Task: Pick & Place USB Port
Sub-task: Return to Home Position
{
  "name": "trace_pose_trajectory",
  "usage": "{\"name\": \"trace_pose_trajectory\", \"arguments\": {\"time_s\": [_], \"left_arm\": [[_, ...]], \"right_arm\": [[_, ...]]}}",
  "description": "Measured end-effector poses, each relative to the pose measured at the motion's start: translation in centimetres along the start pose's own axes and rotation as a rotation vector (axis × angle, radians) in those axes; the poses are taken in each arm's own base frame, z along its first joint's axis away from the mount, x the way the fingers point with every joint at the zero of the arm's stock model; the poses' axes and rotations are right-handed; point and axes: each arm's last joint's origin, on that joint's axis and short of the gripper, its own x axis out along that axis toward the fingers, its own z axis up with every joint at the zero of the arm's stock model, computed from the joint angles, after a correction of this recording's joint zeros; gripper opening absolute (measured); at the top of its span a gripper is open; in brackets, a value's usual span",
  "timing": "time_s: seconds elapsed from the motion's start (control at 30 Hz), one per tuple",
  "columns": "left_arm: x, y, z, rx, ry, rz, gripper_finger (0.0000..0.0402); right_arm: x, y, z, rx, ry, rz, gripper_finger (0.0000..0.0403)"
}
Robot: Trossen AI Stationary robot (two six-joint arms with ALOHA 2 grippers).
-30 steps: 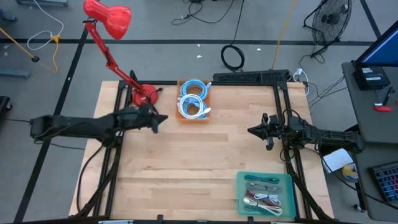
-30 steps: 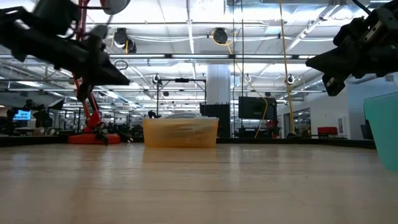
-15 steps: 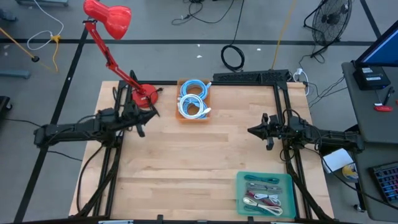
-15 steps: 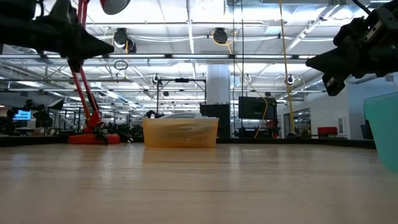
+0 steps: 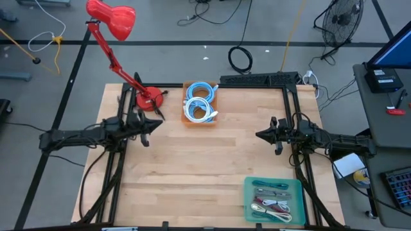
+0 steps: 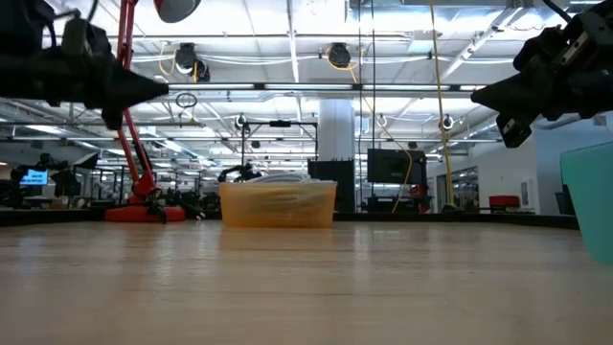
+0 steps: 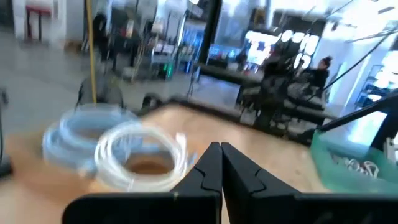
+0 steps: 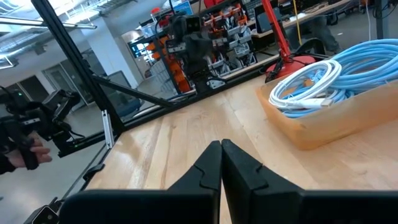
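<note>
Cables sorted into two bins; both arms idle, holding nothing.
Orange bin [image 6: 278, 209], far edge of the desk [image 5: 205, 167]: two light blue cables [image 5: 199, 90] and one white cable [image 5: 203, 112], each wound in a loose round coil, overlapping and rising above the rim. Green bin [image 5: 246, 199], near right corner: a white cable bundle [image 5: 275, 207] beside darker leads [image 5: 270, 188]. Left gripper [image 5: 159, 121], left edge, beside the red lamp [image 5: 110, 18] base, fingers pressed together. Right gripper [image 5: 259, 135], right edge, fingers likewise together.
</note>
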Motion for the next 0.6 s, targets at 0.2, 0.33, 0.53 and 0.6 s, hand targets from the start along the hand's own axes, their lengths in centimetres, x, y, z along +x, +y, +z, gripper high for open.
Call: {"name": "trace_pose_trajectory", "arguments": {"time_s": [0.2,0.33,0.53,0.6], "left_arm": [[-0.2,-0.3,0.5,0.089,-0.051,-0.016,0.0000],[-0.2,-0.2,0.3,0.052,-0.032,0.012,0.0004],[-0.3,0.2,-0.9,-0.068,0.079,0.070,0.0006],[-0.3,0.2,-1.0,-0.079,0.094,0.074,0.0007]], "right_arm": [[0.0,0.0,0.0,0.000,-0.001,0.001,0.0000],[0.0,0.0,0.0,0.000,-0.001,0.001,0.0000],[0.0,0.0,0.0,0.000,-0.001,0.001,0.0000],[0.0,0.0,0.0,0.000,-0.001,0.001,0.0000]]}}
